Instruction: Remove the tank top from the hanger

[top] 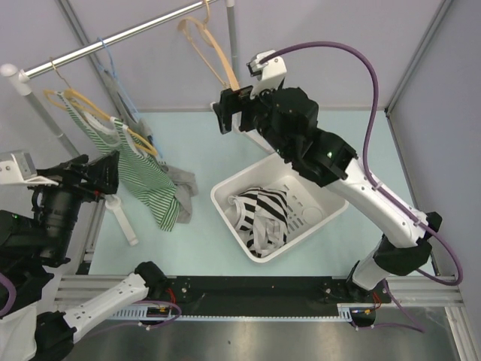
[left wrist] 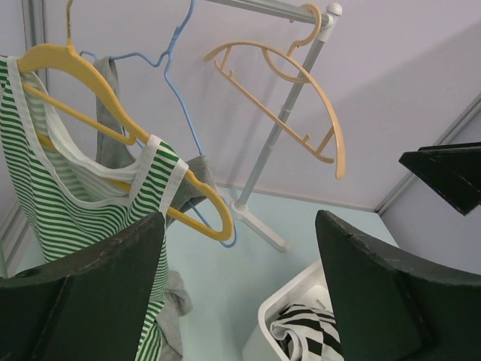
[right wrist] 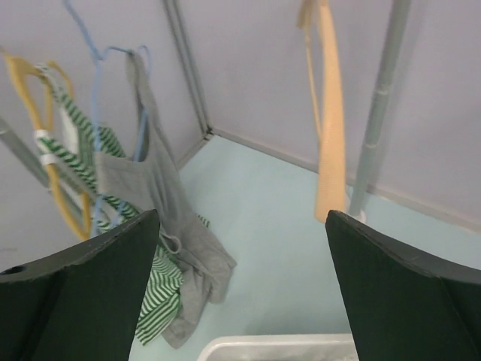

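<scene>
A green-and-white striped tank top hangs on a yellow hanger at the left end of the rail. Beside it, a grey tank top hangs from a blue wire hanger, its hem bunched on the floor. My left gripper is open right next to the striped top, with nothing between its fingers. My right gripper is held high near the rail, wide open and empty, facing the grey top from some distance.
An empty peach hanger hangs on the metal rail close to my right gripper. Below the right arm stands a white bin with a black-and-white garment in it. The rack's white foot lies on the floor at left.
</scene>
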`<state>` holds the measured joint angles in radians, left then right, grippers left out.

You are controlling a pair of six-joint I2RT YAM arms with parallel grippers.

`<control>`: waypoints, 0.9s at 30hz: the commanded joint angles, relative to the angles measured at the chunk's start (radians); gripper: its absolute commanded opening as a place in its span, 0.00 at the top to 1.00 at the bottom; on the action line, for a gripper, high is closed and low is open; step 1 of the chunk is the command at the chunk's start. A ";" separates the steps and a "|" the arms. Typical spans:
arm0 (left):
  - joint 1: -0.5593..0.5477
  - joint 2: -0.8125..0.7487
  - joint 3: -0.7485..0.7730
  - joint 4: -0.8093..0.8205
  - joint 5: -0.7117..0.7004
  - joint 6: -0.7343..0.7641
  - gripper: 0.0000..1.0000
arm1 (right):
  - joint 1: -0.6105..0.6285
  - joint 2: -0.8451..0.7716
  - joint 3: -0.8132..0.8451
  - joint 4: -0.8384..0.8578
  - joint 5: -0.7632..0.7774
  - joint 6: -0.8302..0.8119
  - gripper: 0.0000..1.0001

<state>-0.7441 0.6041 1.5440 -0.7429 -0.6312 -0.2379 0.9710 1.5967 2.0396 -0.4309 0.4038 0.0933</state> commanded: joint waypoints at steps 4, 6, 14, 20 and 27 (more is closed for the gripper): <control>-0.003 -0.039 -0.022 0.056 -0.005 -0.009 0.14 | 0.112 0.066 0.028 0.161 -0.089 -0.126 0.15; -0.003 -0.049 -0.024 0.054 -0.007 -0.012 0.14 | 0.120 0.115 0.042 0.204 -0.140 -0.098 0.24; -0.003 -0.070 -0.019 0.014 0.001 -0.040 0.14 | 0.163 0.339 0.235 0.233 -0.227 -0.098 0.31; -0.003 -0.081 -0.019 -0.001 0.011 -0.060 0.15 | 0.167 0.445 0.317 0.244 -0.232 -0.081 0.34; -0.003 -0.087 -0.018 -0.012 0.005 -0.060 0.14 | 0.158 0.479 0.318 0.271 -0.247 -0.080 0.43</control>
<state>-0.7441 0.5201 1.5234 -0.7490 -0.6285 -0.2886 1.1385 2.0705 2.3005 -0.2382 0.1741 0.0101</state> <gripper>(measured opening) 0.853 0.581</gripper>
